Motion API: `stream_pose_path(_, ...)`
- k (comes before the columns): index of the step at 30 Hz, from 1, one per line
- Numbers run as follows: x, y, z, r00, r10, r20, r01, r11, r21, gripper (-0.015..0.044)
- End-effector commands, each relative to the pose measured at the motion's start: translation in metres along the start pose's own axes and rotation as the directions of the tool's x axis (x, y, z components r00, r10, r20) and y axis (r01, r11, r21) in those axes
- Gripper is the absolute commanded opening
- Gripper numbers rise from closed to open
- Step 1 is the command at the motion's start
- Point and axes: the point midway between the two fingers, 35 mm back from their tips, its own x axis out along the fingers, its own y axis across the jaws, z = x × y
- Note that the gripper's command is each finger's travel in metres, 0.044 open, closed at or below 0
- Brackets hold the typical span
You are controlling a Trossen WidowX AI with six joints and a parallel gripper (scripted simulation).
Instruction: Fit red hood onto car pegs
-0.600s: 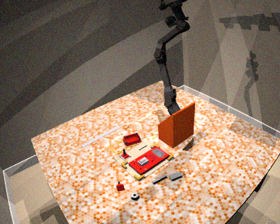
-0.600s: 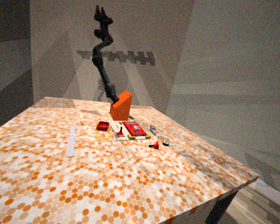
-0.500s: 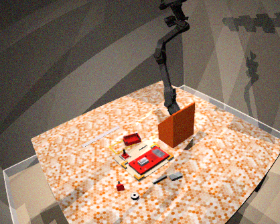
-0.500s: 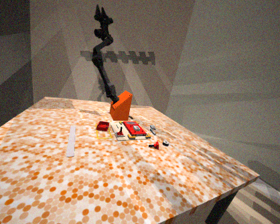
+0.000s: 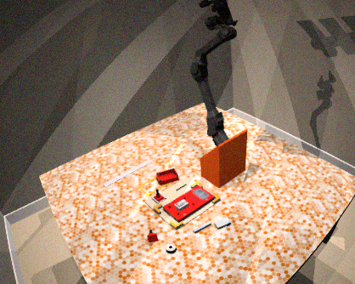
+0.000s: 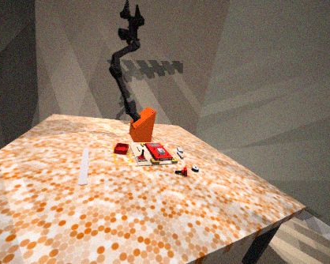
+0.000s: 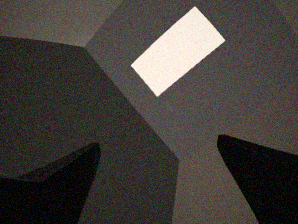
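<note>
The hood (image 5: 167,176) (image 6: 121,148), a small red shell, lies on the table beside the jig; its hollow side seems to face up. The red chassis (image 5: 172,212) (image 6: 152,148) sits in the cream jig (image 5: 171,193) between yellow corner pieces. The pale engine block (image 5: 181,205) (image 6: 161,151) is on its deck. The small pegs are hard to make out. My gripper (image 6: 132,5) (image 7: 159,145) is open and empty, high above the table and pointing up, far from hood and chassis. It is partly cut off at the top of the top view.
A tall orange block (image 5: 233,163) (image 6: 143,130) stands by the arm's base, behind the chassis. A red piece with a black post (image 5: 159,197) stands on the jig. Another red piece (image 5: 152,237), a ring (image 5: 171,252), a grey bar (image 5: 202,227) and a white strip (image 5: 127,173) lie around.
</note>
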Motion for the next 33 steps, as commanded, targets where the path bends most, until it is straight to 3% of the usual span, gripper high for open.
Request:
stream_pose_path(1,0.002,-0.002,0.022,0.999,-0.03,0.035,0.033,0.996,-0.085,0.044)
stream_pose_path(17,-0.006,0.009,0.177,0.924,-0.13,0.359,0.312,0.798,-0.515,0.044)
stream_pose_path(33,-0.059,0.07,0.327,0.709,-0.079,0.7,0.665,0.405,-0.628,0.044)
